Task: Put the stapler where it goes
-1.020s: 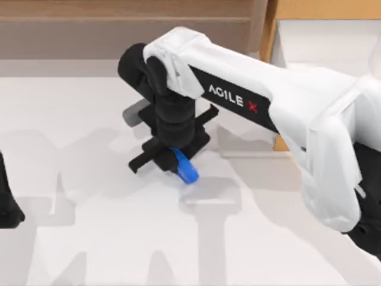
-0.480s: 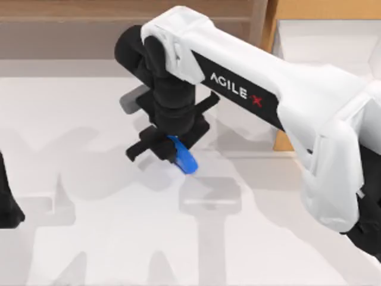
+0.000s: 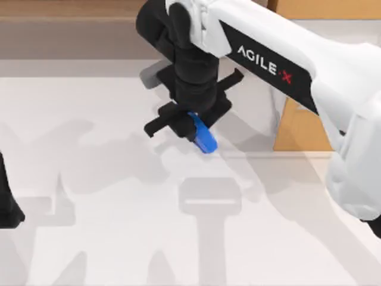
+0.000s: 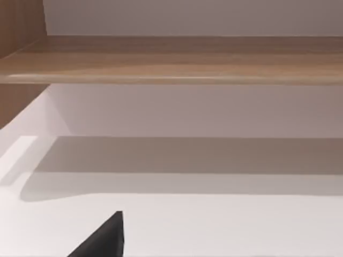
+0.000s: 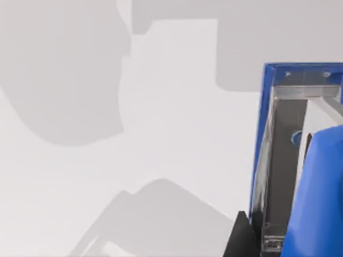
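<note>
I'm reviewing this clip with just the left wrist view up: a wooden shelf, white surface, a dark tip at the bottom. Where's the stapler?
Observer: The stapler is in the right gripper, up off the table, near the middle toward the far side in the top view.
Operator: Is anything near it?
Observer: A wooden box stands to the right of it in the top view.
Operator: How does the grip look up close?
Observer: The right wrist view shows the stapler's blue shell and silver underside, with the bare table below.
Operator: And my arm?
Observer: The left arm sits parked at the table's left edge.
</note>
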`<state>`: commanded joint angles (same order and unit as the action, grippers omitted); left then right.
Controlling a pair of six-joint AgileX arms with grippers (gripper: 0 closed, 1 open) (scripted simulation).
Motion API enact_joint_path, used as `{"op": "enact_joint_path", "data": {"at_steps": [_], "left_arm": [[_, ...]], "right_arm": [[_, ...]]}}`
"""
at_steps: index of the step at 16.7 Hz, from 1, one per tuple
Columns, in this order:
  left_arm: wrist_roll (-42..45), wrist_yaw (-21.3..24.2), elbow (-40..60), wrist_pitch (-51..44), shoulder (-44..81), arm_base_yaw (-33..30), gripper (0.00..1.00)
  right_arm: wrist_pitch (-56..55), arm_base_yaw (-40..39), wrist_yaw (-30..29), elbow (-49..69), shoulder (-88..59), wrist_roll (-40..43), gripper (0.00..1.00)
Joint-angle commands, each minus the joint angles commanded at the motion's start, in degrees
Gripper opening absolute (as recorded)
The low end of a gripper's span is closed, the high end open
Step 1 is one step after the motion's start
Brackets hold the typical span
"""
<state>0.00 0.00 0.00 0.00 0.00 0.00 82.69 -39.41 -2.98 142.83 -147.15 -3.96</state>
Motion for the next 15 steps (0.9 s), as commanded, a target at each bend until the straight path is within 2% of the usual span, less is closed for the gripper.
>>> {"op": "enact_joint_path", "data": {"at_steps": [8, 12, 15], "left_arm": [[0.00, 0.00, 0.00, 0.00, 0.00, 0.00, 1.00], [0.00, 0.00, 0.00, 0.00, 0.00, 0.00, 1.00], [0.00, 0.00, 0.00, 0.00, 0.00, 0.00, 1.00]], "right_arm": [[-4.36, 18.97, -3.03, -7.25, 16.60, -1.57, 0.00], [-7.75, 28.07, -1.94, -13.18, 15.30, -2.64, 0.00], [-9.49, 31.06, 0.29, -17.17, 10.64, -3.98, 0.00]]}}
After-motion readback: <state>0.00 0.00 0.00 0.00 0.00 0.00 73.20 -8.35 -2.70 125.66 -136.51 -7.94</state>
